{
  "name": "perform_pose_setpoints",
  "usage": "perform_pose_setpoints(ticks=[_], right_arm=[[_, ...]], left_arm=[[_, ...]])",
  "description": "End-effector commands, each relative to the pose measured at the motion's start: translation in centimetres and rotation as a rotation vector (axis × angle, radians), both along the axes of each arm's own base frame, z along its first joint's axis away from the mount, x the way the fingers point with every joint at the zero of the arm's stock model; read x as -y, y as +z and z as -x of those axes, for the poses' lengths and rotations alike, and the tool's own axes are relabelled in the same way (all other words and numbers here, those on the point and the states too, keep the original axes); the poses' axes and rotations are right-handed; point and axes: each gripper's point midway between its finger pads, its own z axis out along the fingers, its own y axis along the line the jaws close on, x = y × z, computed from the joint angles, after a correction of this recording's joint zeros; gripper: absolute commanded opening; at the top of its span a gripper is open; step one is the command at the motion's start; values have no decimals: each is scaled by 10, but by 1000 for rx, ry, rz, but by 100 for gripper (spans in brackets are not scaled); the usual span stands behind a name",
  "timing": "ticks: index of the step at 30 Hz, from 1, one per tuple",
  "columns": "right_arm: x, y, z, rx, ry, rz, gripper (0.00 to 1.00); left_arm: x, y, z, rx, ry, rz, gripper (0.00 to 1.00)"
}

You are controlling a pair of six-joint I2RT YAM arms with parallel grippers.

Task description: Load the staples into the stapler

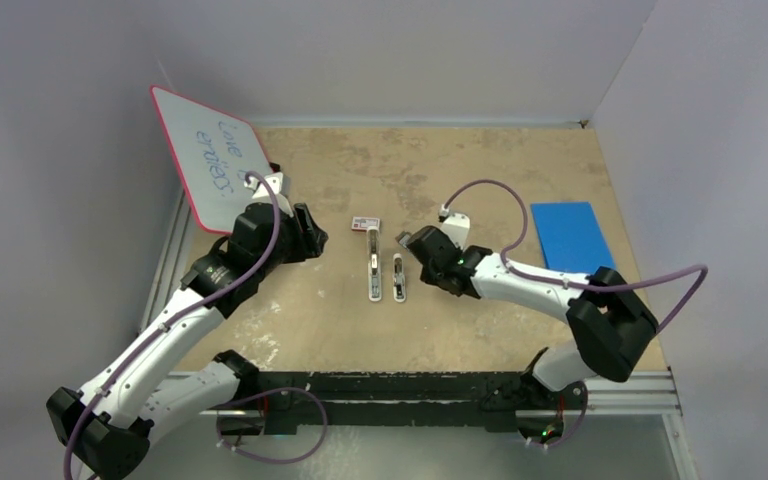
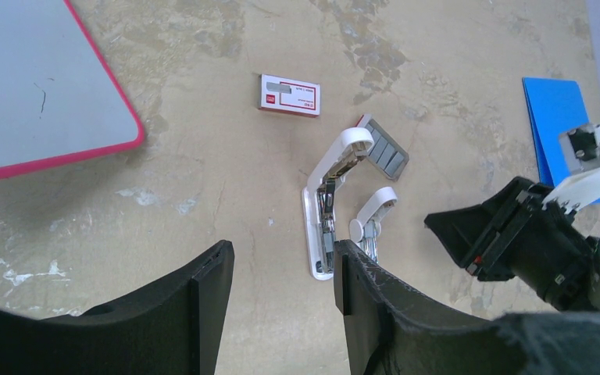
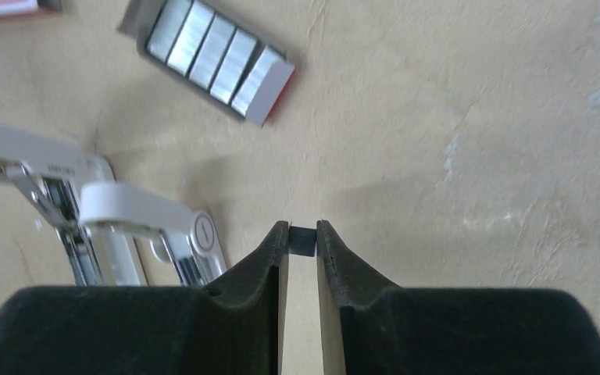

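Roughly midway. Stapler (image 2: 340, 152) lies open on the tabletop (image 1: 480, 180), magazine exposed, centre of the overhead view. Right fingers (image 3: 275, 248) are nearly closed and pinch the staples (image 3: 303, 241) at their tips. That's mid-frame in the right wrist view, just right of the stapler and not over the channel yet. Can't tell if the block is lifted or touching the tabletop. Left fingers (image 2: 211, 273) are about half open, holding nothing, left of the stapler. Left to do, I reckon: seat the staples in the channel, close the stapler.

White stapler (image 2: 341, 155) lies open; grey ribbed staples (image 2: 384, 151) just beside it
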Motion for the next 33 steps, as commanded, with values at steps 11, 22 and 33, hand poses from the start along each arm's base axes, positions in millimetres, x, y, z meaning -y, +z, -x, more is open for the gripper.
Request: perform_pose_setpoints(ticks=[11,22,33], right_arm=[[-25,-38,48,-87,240,89,20],[-20,-31,46,-106,119,88,40],[-21,-37,45,-138,15,84,28]], left_arm=[[-1,9,-4,31,11,12,50],[-1,10,-4,34,6,9,50],[-7,15,-4,53,30,2,50]])
